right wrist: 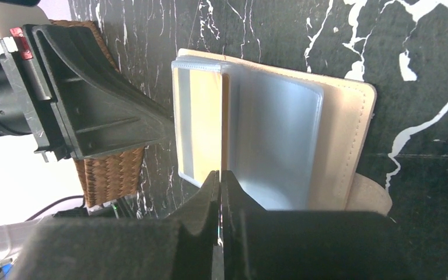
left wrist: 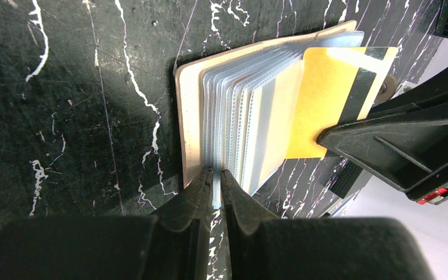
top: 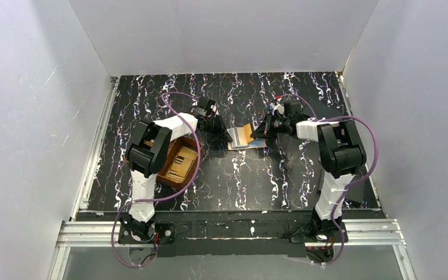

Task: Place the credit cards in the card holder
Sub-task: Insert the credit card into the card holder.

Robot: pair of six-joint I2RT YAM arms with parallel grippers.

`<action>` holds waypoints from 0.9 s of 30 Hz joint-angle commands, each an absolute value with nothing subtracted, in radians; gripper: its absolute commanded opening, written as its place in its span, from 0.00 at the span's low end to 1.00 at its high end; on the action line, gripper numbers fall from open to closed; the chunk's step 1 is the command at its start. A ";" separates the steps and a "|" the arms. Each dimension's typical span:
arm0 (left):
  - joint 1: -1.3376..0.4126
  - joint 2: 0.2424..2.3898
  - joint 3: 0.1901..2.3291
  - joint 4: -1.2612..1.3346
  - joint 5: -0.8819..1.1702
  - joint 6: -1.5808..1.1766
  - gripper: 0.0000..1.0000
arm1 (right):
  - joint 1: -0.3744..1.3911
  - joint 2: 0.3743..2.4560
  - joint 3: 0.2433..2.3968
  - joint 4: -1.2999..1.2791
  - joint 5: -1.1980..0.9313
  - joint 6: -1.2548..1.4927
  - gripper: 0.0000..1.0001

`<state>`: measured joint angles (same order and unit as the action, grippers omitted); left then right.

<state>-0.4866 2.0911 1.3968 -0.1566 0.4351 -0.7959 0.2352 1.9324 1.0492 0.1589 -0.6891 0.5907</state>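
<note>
Right claw is pinching shut on one edge of a yellow-orange credit card. The left claw is clamping narrow on the clear sleeves of the card holder, which is lying open mid-desk between the arms. The card's long axis is running front to back, along the holder's spine, and the nearer right arm is likely feeding it into a sleeve. How deep it is sitting is unclear.
</note>
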 commanded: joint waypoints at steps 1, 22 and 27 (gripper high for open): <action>-0.492 2.083 1.382 -0.165 0.454 -0.778 0.09 | 0.212 1.931 1.058 0.160 -0.772 0.550 0.05; -0.491 2.095 1.384 -0.175 0.455 -0.769 0.08 | 0.129 1.946 1.049 0.034 -0.898 0.392 0.02; -0.491 2.101 1.387 -0.176 0.454 -0.767 0.08 | 0.129 1.954 1.025 0.042 -0.946 0.375 0.02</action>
